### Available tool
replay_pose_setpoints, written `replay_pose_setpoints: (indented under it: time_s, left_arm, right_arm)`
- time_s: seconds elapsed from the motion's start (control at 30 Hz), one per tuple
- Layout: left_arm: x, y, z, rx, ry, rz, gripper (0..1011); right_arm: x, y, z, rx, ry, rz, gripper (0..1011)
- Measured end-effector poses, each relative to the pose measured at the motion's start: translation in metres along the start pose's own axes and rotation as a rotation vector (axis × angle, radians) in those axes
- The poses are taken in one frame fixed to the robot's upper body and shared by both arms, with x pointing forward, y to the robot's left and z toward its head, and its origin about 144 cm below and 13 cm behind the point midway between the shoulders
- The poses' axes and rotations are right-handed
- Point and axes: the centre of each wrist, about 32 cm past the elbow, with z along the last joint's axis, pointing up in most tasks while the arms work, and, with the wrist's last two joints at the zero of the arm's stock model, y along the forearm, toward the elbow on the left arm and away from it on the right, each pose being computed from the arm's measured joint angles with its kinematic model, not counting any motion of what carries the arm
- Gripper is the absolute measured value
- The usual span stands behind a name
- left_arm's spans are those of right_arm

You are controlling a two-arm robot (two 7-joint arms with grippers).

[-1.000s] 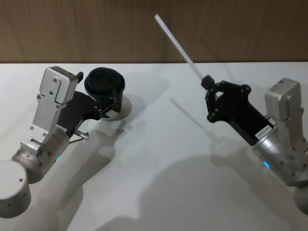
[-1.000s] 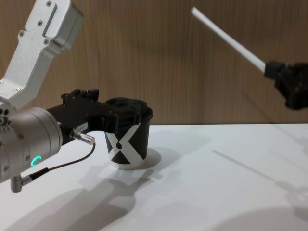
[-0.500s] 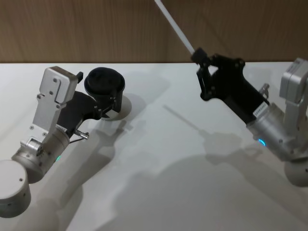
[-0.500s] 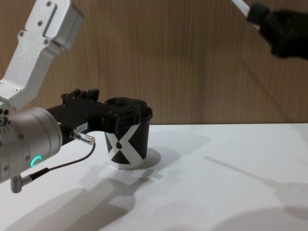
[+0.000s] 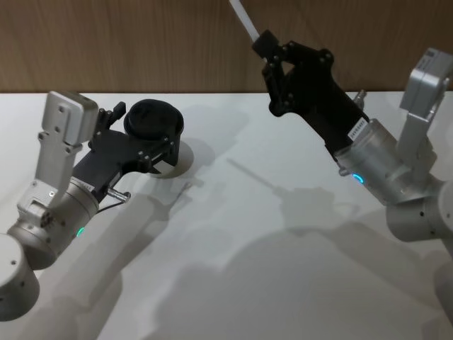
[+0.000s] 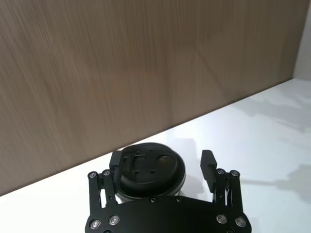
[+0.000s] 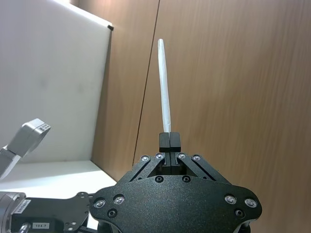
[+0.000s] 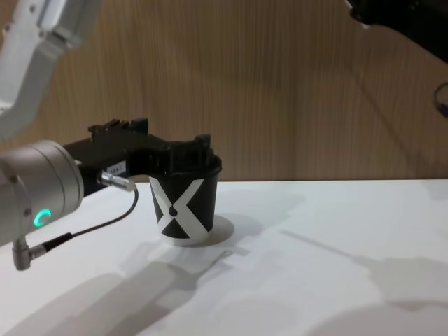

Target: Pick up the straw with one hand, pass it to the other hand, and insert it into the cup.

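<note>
1. The table (image 5: 233,283) is a smooth white top, so anything thin and round dropped on it would likely roll.
2. The left gripper (image 6: 163,162) sits low at the table's far left with its fingers apart, one on each side of the lid (image 6: 148,170) of the cup (image 8: 183,203). Whether either finger touches the lid cannot be told.
3. The right gripper (image 7: 169,140) is raised high, to the right of the cup and well apart from it, with its fingertips pressed together on the straw (image 7: 165,87).
4. The cup is black paper with a domed lid. It probably weighs little and could tip or slide under a sideways push.
5. The straw is pinched near one end, and its long free part points up past the fingertips. It looks light, thin-walled and smooth, so it would likely crush under a hard squeeze and pivot in a weak one. A receiving grip would best land on the free length, clear of the right fingertips.
</note>
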Motion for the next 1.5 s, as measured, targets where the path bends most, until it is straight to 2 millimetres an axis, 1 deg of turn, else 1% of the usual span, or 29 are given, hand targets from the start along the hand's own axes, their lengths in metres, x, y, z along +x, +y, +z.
replay_pose_setpoints:
  time_s: [0.1, 0.33, 0.83, 1.2, 1.5]
  left_arm:
    - [0.002, 0.002, 0.003, -0.017, 0.035, -0.018, 1003]
    - [0.007, 0.009, 0.010, -0.072, 0.136, -0.065, 1003]
    - [0.021, 0.016, 0.019, -0.206, 0.333, -0.182, 1003]
    - [0.030, 0.008, 0.023, -0.303, 0.457, -0.279, 1002]
    - [0.034, -0.006, 0.025, -0.362, 0.565, -0.348, 1003]
  right_arm:
    - [0.001, 0.006, -0.003, 0.009, 0.013, 0.005, 1]
    - [0.001, 0.011, -0.006, 0.012, 0.026, 0.009, 1]
    - [-0.001, 0.012, -0.015, -0.020, 0.052, 0.008, 1]
    - [-0.004, 0.011, -0.022, -0.042, 0.066, 0.009, 1]
    - [-0.005, 0.010, -0.024, -0.051, 0.071, 0.010, 1]
